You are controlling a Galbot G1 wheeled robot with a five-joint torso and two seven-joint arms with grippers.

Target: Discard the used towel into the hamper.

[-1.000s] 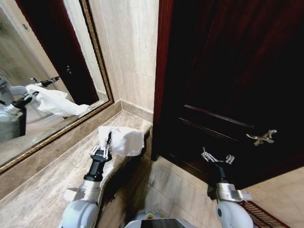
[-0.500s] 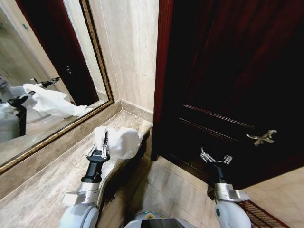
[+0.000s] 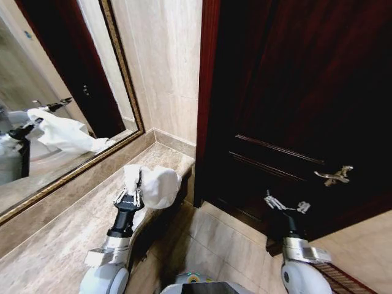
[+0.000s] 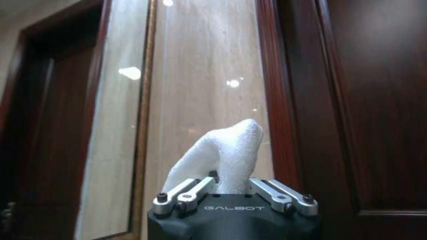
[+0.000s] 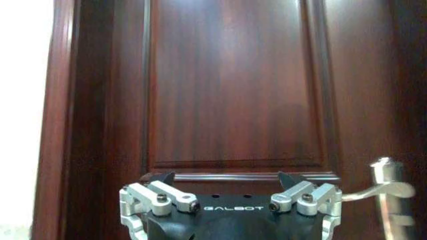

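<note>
Step in hand: carrying. The left gripper point(image 3: 136, 191) holds the crumpled white terry towel point(image 3: 155, 184) lifted above the far end of the beige marble bench point(image 3: 55, 245), beside the dark red-brown wooden door point(image 3: 294, 92).
Left fingers: pressed in on the towel, pinching a fold of it; in the left wrist view the cloth stands up in a peak point(image 4: 223, 152) from between them.
Right gripper point(image 3: 286, 204): raised in front of the door, below its silver lever handle point(image 3: 332, 176), touching nothing.
Right fingers: spread wide and empty, as the right wrist view point(image 5: 227, 182) shows.
Hamper: a corner of dark reddish-brown open-weave basket point(image 3: 334, 277) shows on the floor at the robot's right, behind the right arm, well apart from the towel.
Next move, as I judge it: the towel has to be brought off the bench, across to the right and down over the hamper's open rim, before the left fingers let go.
Progress: towel picked up, not yet discarded.
</note>
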